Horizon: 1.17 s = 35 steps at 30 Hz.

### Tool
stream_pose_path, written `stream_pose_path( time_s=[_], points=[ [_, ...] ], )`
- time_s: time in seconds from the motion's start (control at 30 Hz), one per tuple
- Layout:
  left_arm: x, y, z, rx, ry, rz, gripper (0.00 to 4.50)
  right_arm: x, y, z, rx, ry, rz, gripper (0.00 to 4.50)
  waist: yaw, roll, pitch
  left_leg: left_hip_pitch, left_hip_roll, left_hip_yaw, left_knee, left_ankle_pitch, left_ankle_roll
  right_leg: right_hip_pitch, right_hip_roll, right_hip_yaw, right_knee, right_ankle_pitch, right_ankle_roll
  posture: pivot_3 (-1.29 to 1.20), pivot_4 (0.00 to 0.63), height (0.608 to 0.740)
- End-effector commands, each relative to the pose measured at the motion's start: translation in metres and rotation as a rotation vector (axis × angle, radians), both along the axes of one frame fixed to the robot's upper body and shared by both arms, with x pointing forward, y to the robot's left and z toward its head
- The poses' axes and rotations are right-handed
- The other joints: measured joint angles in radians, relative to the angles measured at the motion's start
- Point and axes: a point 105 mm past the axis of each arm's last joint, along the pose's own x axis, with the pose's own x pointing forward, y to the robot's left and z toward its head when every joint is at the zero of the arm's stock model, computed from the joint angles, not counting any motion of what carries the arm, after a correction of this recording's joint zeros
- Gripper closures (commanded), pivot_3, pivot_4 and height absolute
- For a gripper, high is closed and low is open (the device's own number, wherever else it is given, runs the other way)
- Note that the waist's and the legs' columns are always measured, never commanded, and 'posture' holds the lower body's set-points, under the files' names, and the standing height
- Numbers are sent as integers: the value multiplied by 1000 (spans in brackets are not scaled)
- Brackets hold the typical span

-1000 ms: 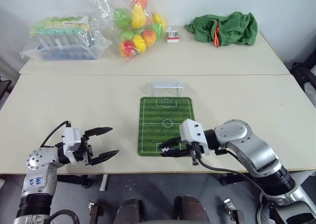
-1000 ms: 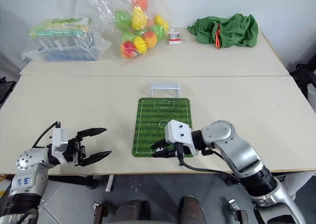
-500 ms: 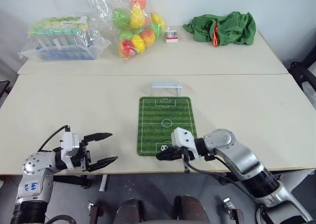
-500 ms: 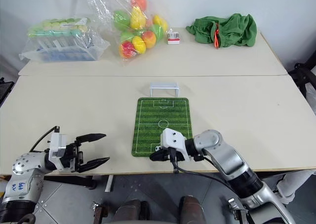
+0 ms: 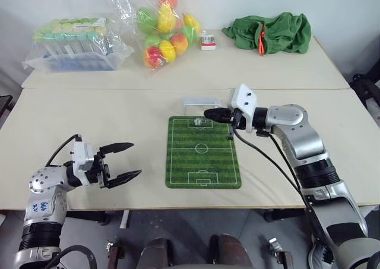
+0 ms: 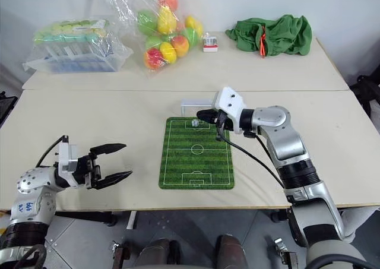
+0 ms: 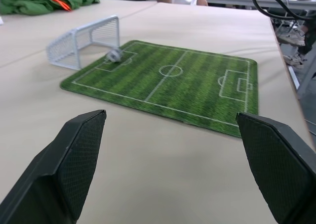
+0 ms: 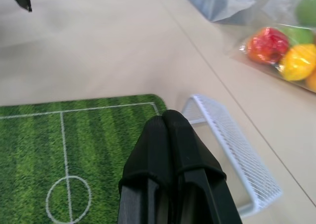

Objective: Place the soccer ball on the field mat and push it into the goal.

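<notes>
Pushing was under way: the soccer ball (image 5: 197, 122) sat on the field mat (image 5: 203, 152) just before the goal (image 5: 200, 103). The right gripper (image 5: 209, 113), jaws shut and empty, hovered beside it; a gentle nudge goalward seemed needed. The left gripper (image 5: 126, 160) gaped, empty.

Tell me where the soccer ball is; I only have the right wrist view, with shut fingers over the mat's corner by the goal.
Observer: The soccer ball sits on the field mat, in the penalty box just before the goal, not inside it.
Operator: Is the right gripper touching it?
Observer: Its tip hangs close beside the ball; contact I cannot tell.
Operator: And the left gripper?
Observer: Open, off the mat's left side, holding nothing.
</notes>
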Motion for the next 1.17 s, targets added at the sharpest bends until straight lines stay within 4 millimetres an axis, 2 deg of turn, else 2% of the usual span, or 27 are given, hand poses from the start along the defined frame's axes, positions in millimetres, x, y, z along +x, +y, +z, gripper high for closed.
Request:
stream_pose_path(
  time_s=[0.03,0.13,0.2,0.3,0.43,0.47,0.53,0.6,0.7,0.97,1.17],
  points=[
    [7,7,12,-65,-56,74,0,-6,-16,21,30,-51,-12,4476,1,0,0,0,0,0,0,0,0,0,0,0,0,0,0,0,150,740],
    [8,12,21,-103,-94,116,0,-11,-33,15,30,-9,-42,4476,3,-1,0,-1,0,-1,1,0,0,0,0,0,0,0,0,0,150,740],
    [4,15,23,-104,-104,124,0,-24,-47,4,9,53,-24,4476,3,-1,0,-1,0,-2,1,0,0,0,0,-1,0,0,0,0,150,740],
    [-11,22,20,-84,-86,116,0,-46,-73,-11,5,162,8,3974,3,-1,1,-1,0,-1,0,0,0,0,-1,-1,-2,0,0,0,150,740],
    [-21,34,17,-72,-48,135,0,-50,-115,-25,17,232,-72,2706,1,-1,1,-2,-2,1,-1,0,0,1,0,-1,-7,0,0,0,150,740],
    [-22,35,18,-82,-31,138,0,-54,-128,-33,5,260,-84,2232,1,-1,1,-2,-2,1,1,0,0,1,1,-1,-6,0,0,0,150,740],
    [-24,37,19,-99,-7,148,0,-62,-148,-46,-14,314,-93,1684,3,-1,1,-1,0,1,2,0,0,2,0,0,-6,0,0,0,150,740],
    [-24,39,22,-118,7,174,0,-66,-160,-52,-12,336,-99,1094,4,-1,1,-1,1,1,2,0,1,3,0,0,-7,1,1,0,150,740],
    [-25,41,28,-130,1,204,0,-66,-169,-45,68,318,-97,119,3,-1,2,0,1,2,3,0,1,3,0,1,-6,1,1,0,150,740],
    [-29,42,28,-96,30,241,0,-63,-183,-41,59,317,-134,46,2,-1,2,1,2,2,2,0,0,3,0,1,-6,1,1,0,150,740],
    [-31,34,25,-137,76,243,0,-62,-179,-43,75,313,-143,46,5,-1,2,1,1,2,2,0,1,3,0,1,-6,1,1,0,150,740]
  ],
)
